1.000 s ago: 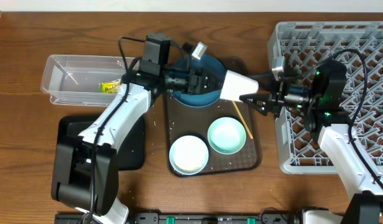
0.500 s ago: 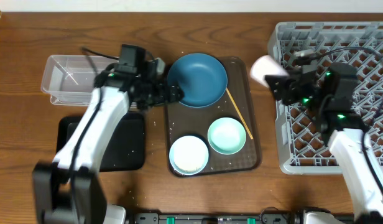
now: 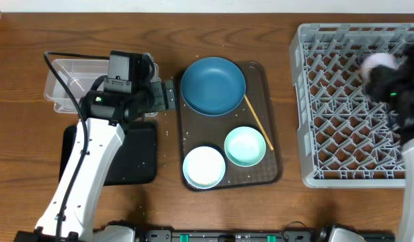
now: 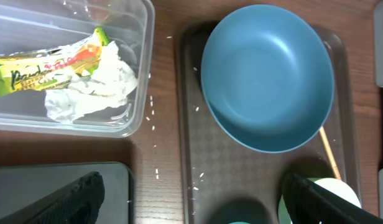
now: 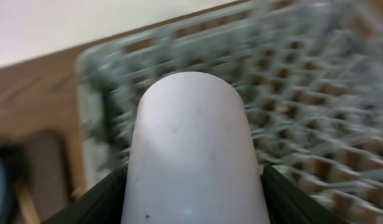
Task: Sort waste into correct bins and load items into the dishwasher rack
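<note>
Cup (image 3: 380, 62) has swung from over the brown tray (image 3: 261, 72) to above the dishwasher rack (image 3: 341, 121), clamped in the right gripper (image 5: 191, 199). Left gripper (image 4: 191, 193), wide and empty, has backed off. Racking looks next.

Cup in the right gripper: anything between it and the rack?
Nothing visible. The cup is held over the rack, toward its top right in the overhead view, and only bare pegs show around it. The right wrist view is too blurred to check the spot directly beneath.
</note>
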